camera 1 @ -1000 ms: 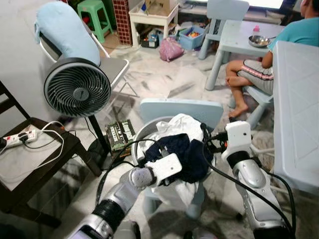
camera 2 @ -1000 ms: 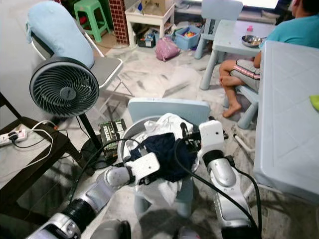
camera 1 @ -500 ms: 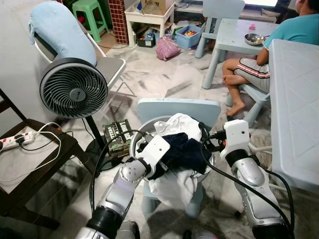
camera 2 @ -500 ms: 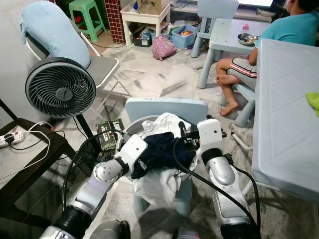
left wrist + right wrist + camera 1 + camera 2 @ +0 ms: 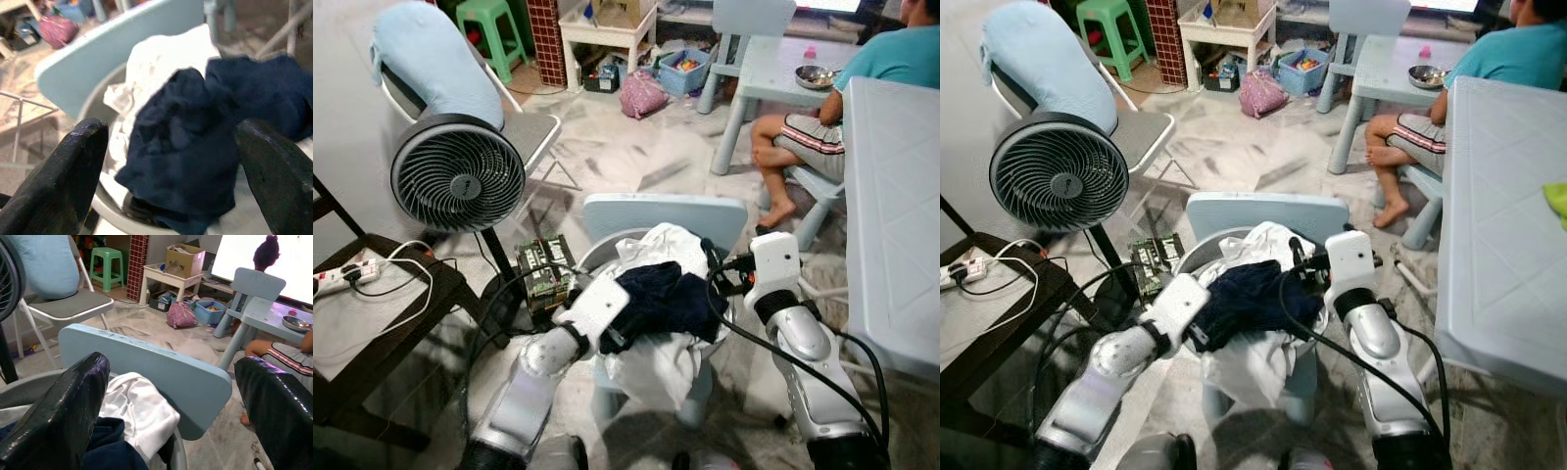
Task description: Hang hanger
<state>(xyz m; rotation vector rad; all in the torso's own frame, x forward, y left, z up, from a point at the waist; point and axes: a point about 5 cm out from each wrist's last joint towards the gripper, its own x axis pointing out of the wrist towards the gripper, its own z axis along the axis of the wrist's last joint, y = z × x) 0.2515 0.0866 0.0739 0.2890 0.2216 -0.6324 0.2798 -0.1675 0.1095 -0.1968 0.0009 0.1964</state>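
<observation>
- In the grey basin (image 5: 590, 257) on the pale blue chair (image 5: 666, 211) lay a dark navy garment (image 5: 671, 296) over white cloth (image 5: 656, 357); we could make out no hanger anywhere, so where the task's thing was we could not tell.
- Our left gripper (image 5: 171, 161), fingers spread wide and empty, pointed at the navy garment from just beside the basin.
- Our right gripper (image 5: 171, 401), also agape and holding nothing, hovered at the basin's right rim.
- A fan (image 5: 460, 176) stood to the left; a person (image 5: 842, 108) sat beyond.
- We judged the hanging not yet begun: find, grasp, carry, hook.
</observation>
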